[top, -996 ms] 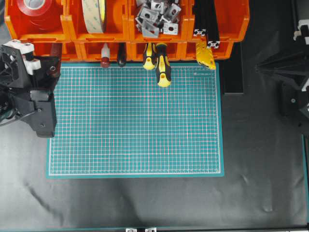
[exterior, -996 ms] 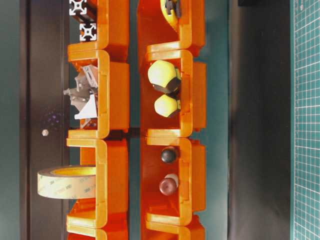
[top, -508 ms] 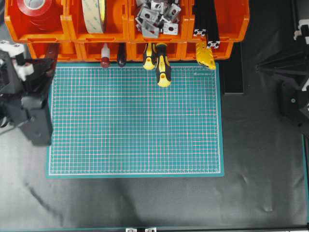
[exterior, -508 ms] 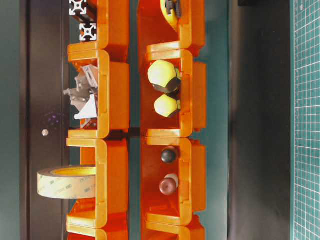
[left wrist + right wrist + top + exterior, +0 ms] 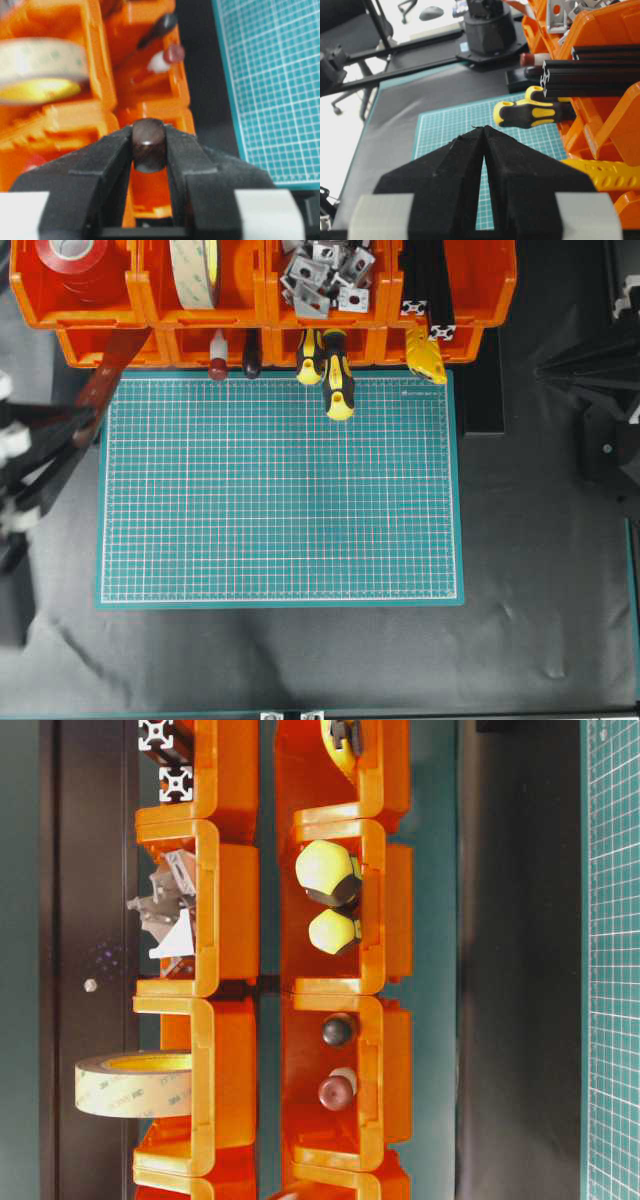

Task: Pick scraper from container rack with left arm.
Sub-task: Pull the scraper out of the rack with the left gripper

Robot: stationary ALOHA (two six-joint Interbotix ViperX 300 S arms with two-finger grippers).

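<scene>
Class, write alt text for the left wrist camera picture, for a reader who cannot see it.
The left gripper clamps the round end of the scraper, a reddish-brown wooden handle, between its black fingers. Behind it lies the orange container rack holding a tape roll, with a green cutting mat at right.

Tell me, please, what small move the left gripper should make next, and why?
Probably draw back steadily along the handle's line. The left gripper is shut on the reddish-brown wooden-handled scraper, whose upper end still sits inside the lower-left bin of the orange plastic container rack, so lifting sideways might catch the bin's edge.
</scene>
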